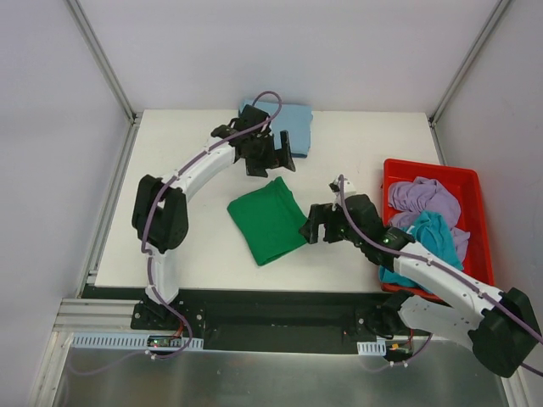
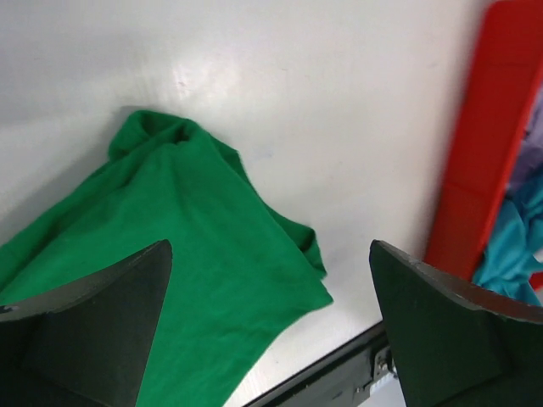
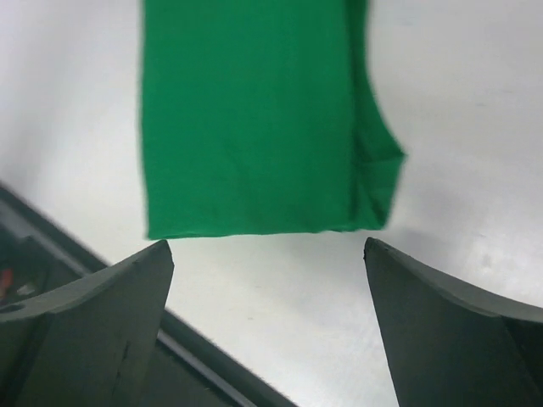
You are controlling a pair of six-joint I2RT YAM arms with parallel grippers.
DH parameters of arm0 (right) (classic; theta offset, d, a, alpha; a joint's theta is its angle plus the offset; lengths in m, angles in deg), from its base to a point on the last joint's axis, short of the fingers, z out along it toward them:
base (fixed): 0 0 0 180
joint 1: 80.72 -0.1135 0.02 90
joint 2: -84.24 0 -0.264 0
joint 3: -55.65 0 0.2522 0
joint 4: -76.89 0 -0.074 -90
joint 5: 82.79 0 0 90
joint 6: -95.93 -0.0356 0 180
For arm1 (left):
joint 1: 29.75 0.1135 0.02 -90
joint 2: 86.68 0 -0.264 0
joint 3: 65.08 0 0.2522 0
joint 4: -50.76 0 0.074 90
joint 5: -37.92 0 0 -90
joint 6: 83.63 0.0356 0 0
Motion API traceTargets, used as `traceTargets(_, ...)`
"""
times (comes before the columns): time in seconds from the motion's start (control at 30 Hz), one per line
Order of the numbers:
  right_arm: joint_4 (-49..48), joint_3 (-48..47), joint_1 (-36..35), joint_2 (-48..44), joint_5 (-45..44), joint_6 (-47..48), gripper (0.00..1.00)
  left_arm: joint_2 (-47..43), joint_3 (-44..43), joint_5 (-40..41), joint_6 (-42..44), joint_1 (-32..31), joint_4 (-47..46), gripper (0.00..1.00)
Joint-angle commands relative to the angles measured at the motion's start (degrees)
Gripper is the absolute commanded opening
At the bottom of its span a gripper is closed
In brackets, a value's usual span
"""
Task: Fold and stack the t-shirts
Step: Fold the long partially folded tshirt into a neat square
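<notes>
1. Top external: the left arm [image 1: 195, 174] hides a corner of the folded light blue t-shirt [image 1: 293, 119] at the far side of the surface [image 1: 187, 246]. The lilac t-shirt [image 1: 420, 197] and teal t-shirt [image 1: 437, 233] lie crumpled in the red tub [image 1: 428, 170].
2. Wrist views alone show the left end effector [image 2: 270, 254] and right end effector [image 3: 267, 250] spread wide and empty.
3. The green t-shirt [image 1: 267, 220] lies folded mid-surface, its long axis diagonal with the near end leaning right.

white table [image 1: 365, 144] | plain pale walls [image 1: 280, 51] | metal corner posts [image 1: 102, 59] | light even, perhaps overhead
</notes>
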Motion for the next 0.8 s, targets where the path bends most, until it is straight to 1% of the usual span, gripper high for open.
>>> traceTargets(0.0,-10.98,2.87,-0.05,0.03,16.27,-4.81,0.96,-2.38,0.96,-10.12,3.34,-0.72,-1.30,0.99)
traceTargets(0.07,-12.49,2.00,-0.14,2.92,19.79,-5.61,0.96,0.25,-0.27,-14.33,3.17,-0.80,-1.39,0.99)
traceTargets(0.13,-12.76,0.16,-0.23,6.87,20.33,-5.61,0.96,3.24,-2.46,-14.88,3.96,-0.80,-1.48,0.99)
traceTargets(0.17,-12.67,-0.72,-0.14,8.46,19.81,-5.43,0.96,5.08,-3.86,-13.05,4.31,-0.80,-1.48,0.99)
traceTargets(0.2,-12.15,-1.51,-0.14,10.39,18.76,-5.17,0.96,6.58,-5.18,-13.12,4.31,-0.46,-1.39,0.99)
traceTargets(0.27,-10.31,-3.44,0.39,13.82,15.61,-4.47,0.96,10.70,-8.52,-16.53,4.40,0.25,-1.39,0.99)
traceTargets(0.37,-8.11,-6.43,1.87,18.74,12.87,-2.19,0.96,15.10,-12.04,-14.54,4.22,0.34,-1.39,0.99)
traceTargets(0.47,-7.92,-8.28,5.12,24.19,14.35,-1.83,0.96,18.01,-12.41,-12.86,3.00,1.21,-1.39,0.99)
traceTargets(0.53,-8.01,-9.42,7.06,27.61,15.76,-1.48,0.96,18.11,-10.48,-10.50,1.59,2.00,-1.39,0.99)
traceTargets(0.6,-7.93,-10.57,8.90,30.52,16.03,-0.86,0.96,16.53,-6.80,-6.64,0.80,2.62,-1.39,0.99)
traceTargets(0.67,-7.92,-11.88,10.75,33.16,16.29,0.10,0.96,13.29,-1.36,-2.77,-0.34,2.97,-1.39,0.99)
traceTargets(0.77,-7.84,-14.17,13.12,36.06,15.94,2.03,0.96,6.27,8.13,-0.12,-2.36,2.98,-1.48,0.99)
